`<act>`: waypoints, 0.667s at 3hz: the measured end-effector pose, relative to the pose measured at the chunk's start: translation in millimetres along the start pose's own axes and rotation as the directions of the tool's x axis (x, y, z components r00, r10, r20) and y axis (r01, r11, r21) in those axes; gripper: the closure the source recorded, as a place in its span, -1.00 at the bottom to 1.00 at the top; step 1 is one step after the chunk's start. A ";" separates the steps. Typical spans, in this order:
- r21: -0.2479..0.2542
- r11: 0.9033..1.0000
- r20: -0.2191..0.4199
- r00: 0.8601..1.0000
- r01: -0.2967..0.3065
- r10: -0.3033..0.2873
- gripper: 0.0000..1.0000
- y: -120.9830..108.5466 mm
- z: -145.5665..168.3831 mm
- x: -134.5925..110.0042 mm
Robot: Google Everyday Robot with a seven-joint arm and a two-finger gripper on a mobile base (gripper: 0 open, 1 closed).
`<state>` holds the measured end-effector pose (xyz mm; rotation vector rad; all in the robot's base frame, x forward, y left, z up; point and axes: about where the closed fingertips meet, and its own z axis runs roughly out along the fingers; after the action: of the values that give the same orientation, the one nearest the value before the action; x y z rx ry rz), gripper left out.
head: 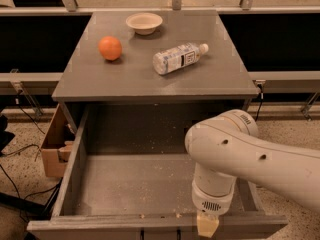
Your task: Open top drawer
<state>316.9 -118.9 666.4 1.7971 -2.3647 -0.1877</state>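
Note:
The top drawer [130, 184] stands pulled far out from under the grey cabinet top [150, 69]. Its deep grey speckled interior shows. Its front rim [100, 224] lies at the bottom of the view, and the black handle is cut off by the lower edge. My gripper [207, 226] hangs from the white arm [235, 149] at the drawer's front rim, right of centre, pointing down. Most of it is hidden below the wrist.
On the cabinet top lie an orange [110, 48], a cream bowl [144, 22] and a plastic bottle on its side [177, 57]. A cardboard box [52, 146] stands on the floor at the left. Cables run on the floor at the left.

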 end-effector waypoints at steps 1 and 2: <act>0.000 1.000 -0.001 1.000 0.000 0.000 0.18 0.4 0.1 0.4; 0.001 1.000 -0.003 1.000 0.001 -0.001 -0.29 1.0 0.3 0.9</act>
<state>315.7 -119.5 666.4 1.7973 -2.3627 -0.1840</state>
